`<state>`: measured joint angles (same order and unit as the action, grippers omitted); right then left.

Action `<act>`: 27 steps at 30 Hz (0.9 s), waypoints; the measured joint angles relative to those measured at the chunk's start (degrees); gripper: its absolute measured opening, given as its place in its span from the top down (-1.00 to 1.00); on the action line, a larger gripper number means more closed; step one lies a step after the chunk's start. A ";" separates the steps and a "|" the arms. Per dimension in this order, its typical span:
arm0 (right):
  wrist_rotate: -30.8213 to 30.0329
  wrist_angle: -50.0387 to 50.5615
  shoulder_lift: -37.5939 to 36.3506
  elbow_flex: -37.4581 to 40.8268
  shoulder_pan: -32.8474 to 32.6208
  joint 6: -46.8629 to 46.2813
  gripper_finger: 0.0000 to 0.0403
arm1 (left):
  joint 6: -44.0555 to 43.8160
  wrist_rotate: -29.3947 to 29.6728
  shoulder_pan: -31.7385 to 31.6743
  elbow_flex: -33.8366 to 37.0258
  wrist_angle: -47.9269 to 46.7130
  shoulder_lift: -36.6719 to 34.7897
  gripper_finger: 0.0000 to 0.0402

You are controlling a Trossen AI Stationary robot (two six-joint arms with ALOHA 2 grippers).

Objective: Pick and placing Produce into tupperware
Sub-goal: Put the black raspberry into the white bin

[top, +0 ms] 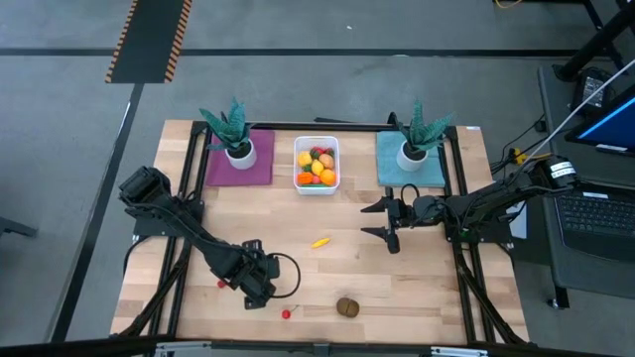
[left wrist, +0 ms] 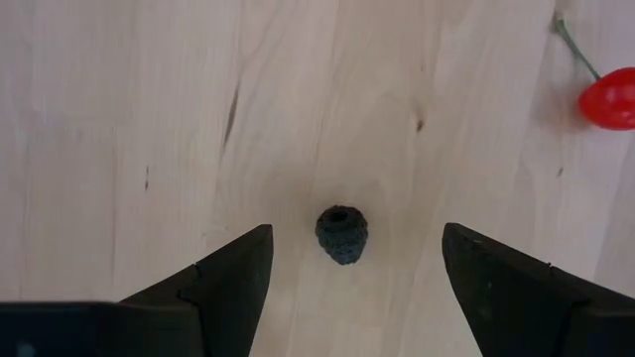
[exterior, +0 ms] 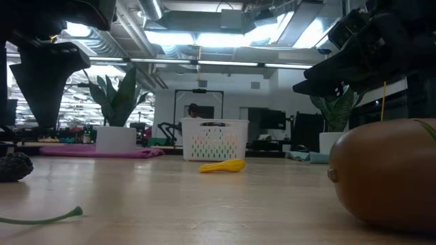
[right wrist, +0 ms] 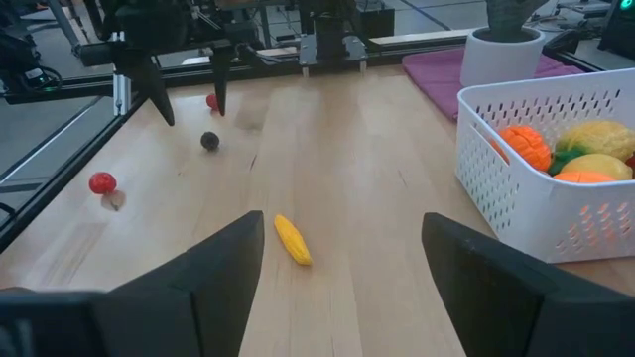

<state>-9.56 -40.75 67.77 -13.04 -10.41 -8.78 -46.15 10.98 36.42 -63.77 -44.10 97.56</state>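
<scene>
The left gripper (left wrist: 347,288) hangs low over the near left part of the wooden surface (top: 417,288) with its fingers (left wrist: 233,278) spread wide, straddling a small dark berry (left wrist: 342,234), a bumpy toy blackberry by its look, which lies loose on the wood between them, touching neither. It seems a light, hard plastic piece with a knobbly skin that should give good purchase, though being so small and rounded it could roll or squirt out if pinched off-centre; the fingers would best close across its widest middle, square to it. A red cherry (left wrist: 607,99) with a thin green stem lies near it, and that stem looks flimsy, so the round body is the better hold. The right gripper (right wrist: 342,288) waits over the right side of the surface, fingers also wide and empty, facing a yellow banana (right wrist: 292,239) lying flat mid-surface, best taken across its narrow width. A brown kiwi (top: 347,306) sits near the front edge. The white perforated tub (top: 303,165) stands at the far middle between the purple mat (top: 260,171) and the teal mat (top: 387,169), already holding oranges and lemons.
</scene>
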 joint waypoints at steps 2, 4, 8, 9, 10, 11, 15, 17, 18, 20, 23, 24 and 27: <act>0.00 0.00 0.00 0.00 0.00 -0.13 -0.37 | -0.02 0.02 0.00 0.00 0.02 0.00 -0.42; 0.00 0.00 0.00 0.00 0.00 -0.17 -0.37 | -0.02 0.02 0.00 0.00 0.19 0.00 -0.41; 0.00 -0.01 0.00 0.00 0.00 -0.17 -0.37 | 0.00 0.02 0.00 0.00 0.22 0.00 -0.42; 0.00 -0.02 0.00 0.00 0.00 -0.18 -0.37 | -0.01 0.07 -0.01 0.00 0.23 0.00 -0.42; 0.00 -0.02 0.00 0.00 0.00 -0.20 -0.37 | -0.02 0.23 -0.03 0.00 0.22 0.00 -0.41; 0.00 -0.02 0.00 0.00 0.00 -0.20 -0.37 | -0.02 0.38 -0.07 0.00 0.23 0.00 -0.41; 0.00 -0.02 0.00 0.00 0.00 -0.20 -0.37 | -1.61 0.94 -0.09 0.00 0.22 0.00 -0.41; 0.00 -0.02 0.00 0.00 0.00 -0.22 -0.37 | -1.76 0.94 -0.11 0.00 0.24 0.12 -0.41; 0.00 -0.04 0.00 0.00 0.00 -0.22 -0.37 | -1.83 0.96 -0.10 0.00 0.37 0.48 -0.41; 0.00 -0.03 0.00 0.00 0.00 -0.22 -0.37 | -2.56 0.96 -0.11 0.00 0.35 1.46 -0.41; 0.00 -0.04 0.00 0.00 0.00 -0.22 -0.37 | -2.97 0.93 -0.11 0.00 0.53 3.57 -0.41; 0.00 -0.07 0.00 0.00 0.00 -0.22 -0.37 | -2.99 0.84 -0.11 0.00 0.47 4.33 -0.41; 0.02 -0.07 0.00 0.00 0.00 -0.24 -0.37 | -2.99 -0.65 -0.11 0.00 0.40 6.06 -0.41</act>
<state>-9.54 -40.82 67.77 -13.04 -10.41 -9.02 -49.15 10.33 36.32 -63.77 -43.70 103.62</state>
